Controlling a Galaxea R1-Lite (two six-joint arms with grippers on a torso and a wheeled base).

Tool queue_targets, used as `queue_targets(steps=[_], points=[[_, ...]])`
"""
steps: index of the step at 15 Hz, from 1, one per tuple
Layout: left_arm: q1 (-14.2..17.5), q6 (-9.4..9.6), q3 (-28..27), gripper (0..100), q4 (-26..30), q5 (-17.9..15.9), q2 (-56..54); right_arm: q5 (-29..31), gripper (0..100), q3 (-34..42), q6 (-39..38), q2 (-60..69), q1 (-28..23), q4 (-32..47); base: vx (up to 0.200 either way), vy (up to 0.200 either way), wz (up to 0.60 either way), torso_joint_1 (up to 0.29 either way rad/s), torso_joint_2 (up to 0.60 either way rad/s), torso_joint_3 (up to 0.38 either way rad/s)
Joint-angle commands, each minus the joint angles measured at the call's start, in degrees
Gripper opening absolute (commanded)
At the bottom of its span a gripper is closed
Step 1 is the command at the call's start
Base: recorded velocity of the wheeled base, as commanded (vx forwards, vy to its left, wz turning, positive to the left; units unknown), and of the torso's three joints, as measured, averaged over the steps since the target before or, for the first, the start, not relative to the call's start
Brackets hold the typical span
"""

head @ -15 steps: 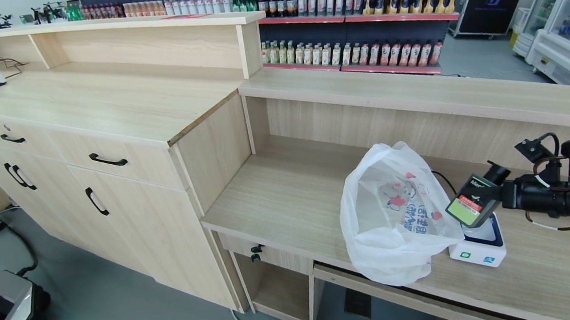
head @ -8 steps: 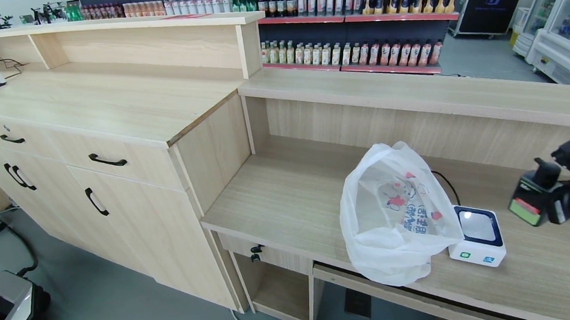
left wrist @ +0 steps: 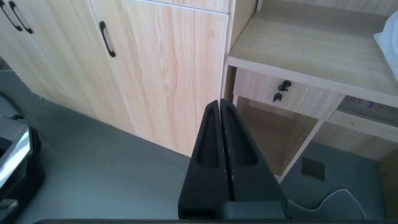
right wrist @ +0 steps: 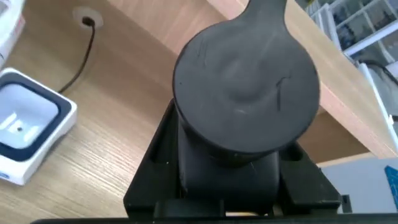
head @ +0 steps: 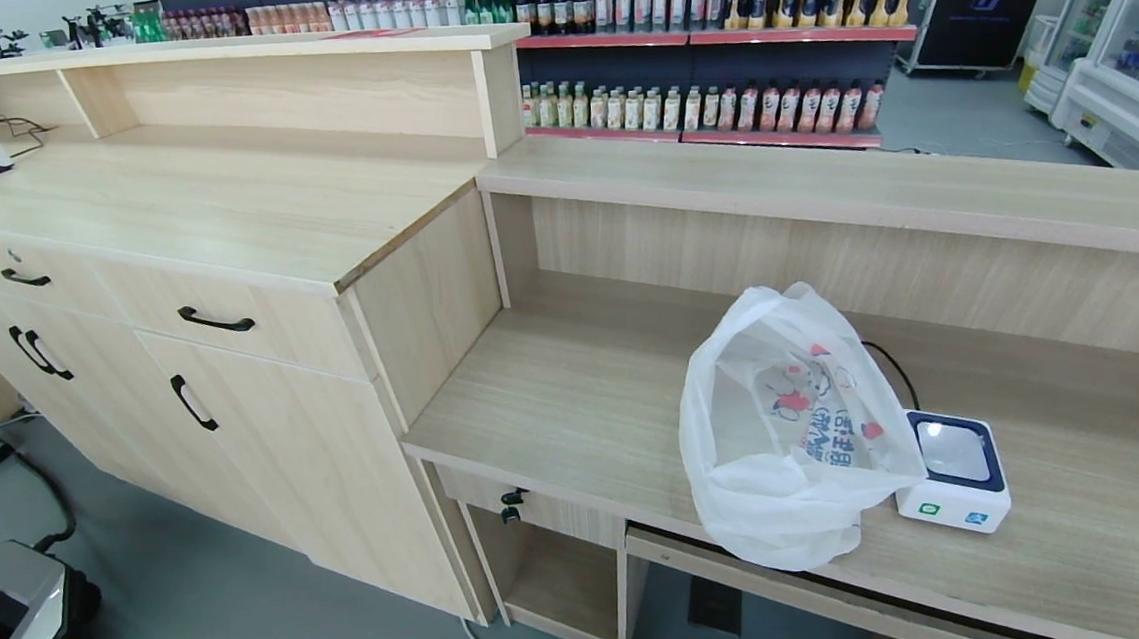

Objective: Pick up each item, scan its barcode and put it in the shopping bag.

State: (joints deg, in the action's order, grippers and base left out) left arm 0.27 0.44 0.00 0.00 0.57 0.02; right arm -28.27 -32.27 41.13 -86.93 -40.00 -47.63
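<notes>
R gripper (right wrist: 230,177) has its fingers clamped on a dark round-topped container (right wrist: 245,81), held up off the surface (head: 574,389), w/ the scanner (head: 953,473) near it, lower down. L gripper (left wrist: 221,107): fingers pressed together, nothing in them, hanging over the floor (left wrist: 93,162) by the cabinet doors (left wrist: 161,68). Shopping bag (head: 788,434) sits slumped, scanner touching it at its 4 o'clock. Looks like scan-then-bag stage; can't tell if the barcode's been read. Next: label over scanner window if needed, then across to the bag mouth, approx 10 o'clock of scanner, and release.
</notes>
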Motion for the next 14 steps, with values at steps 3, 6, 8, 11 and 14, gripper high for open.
queue_targets(steps=[3,6,8,11,14], points=[[0.00,0.00,0.00,0,0.00,0.04,-0.02,11.13,0,-3.06,-9.05,-0.87,12.58,-2.29,0.000,0.000,0.60,0.002,0.00,0.001],[0.00,0.00,0.00,0,0.00,0.04,-0.02,26.07,0,-4.82,-13.27,-3.16,26.29,-2.73,0.000,0.000,0.60,0.004,0.00,0.001],[0.00,0.00,0.00,0,0.00,0.04,-0.02,26.95,0,-4.65,-19.42,-7.46,31.30,-2.73,0.000,0.000,0.30,0.006,0.00,0.001],[0.00,0.00,0.00,0,0.00,0.04,-0.02,27.04,0,-3.42,-22.50,-14.49,31.47,-2.73,0.000,0.000,0.00,0.000,0.00,0.000],[0.00,0.00,0.00,0,0.00,0.04,-0.02,27.13,0,-3.68,-25.05,-19.68,31.30,-2.73,0.000,0.000,0.00,0.000,0.00,0.000]])
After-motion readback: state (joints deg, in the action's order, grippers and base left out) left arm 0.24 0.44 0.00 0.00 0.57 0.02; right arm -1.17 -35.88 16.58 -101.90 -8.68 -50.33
